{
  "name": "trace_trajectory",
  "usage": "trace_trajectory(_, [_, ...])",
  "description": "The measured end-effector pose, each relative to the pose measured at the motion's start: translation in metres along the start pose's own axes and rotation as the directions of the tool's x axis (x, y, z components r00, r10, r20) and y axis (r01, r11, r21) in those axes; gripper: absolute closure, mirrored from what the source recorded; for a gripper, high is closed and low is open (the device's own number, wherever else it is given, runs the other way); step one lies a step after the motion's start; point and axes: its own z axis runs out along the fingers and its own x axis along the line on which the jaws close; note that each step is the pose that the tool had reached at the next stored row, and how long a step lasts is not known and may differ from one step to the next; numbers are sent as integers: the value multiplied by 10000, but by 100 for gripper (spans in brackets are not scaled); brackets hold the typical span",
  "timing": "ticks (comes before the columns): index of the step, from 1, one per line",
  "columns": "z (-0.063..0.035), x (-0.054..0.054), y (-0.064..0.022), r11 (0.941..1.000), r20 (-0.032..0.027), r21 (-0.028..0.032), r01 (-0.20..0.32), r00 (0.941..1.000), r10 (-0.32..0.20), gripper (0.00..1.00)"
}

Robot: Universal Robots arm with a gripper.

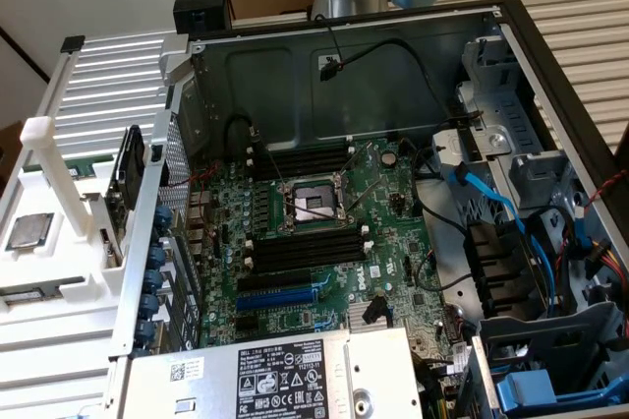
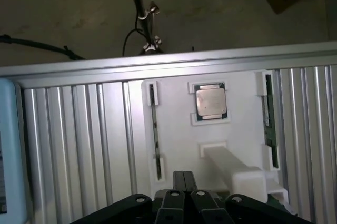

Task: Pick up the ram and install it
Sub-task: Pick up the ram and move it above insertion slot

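The hand (image 2: 184,177) hung empty over the white holder (image 2: 176,129), its fingers (image 2: 178,183) pressed together; just ahead of it sat a processor (image 2: 211,101); off to the side of that, the ram (image 2: 269,121) stood on edge in its slot, well clear of the hand; light, stiff and probably fragile, it looked best pinched across its flat faces near mid-length, away from the contacts.
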Motion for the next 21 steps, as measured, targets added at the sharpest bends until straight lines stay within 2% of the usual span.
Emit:
trace_trajectory(14, [228,83,-31,10000,3,0,16,10000,-16,90])
trace_trajectory(21, [300,136,-39,10000,5,1,15,10000,-15,90])
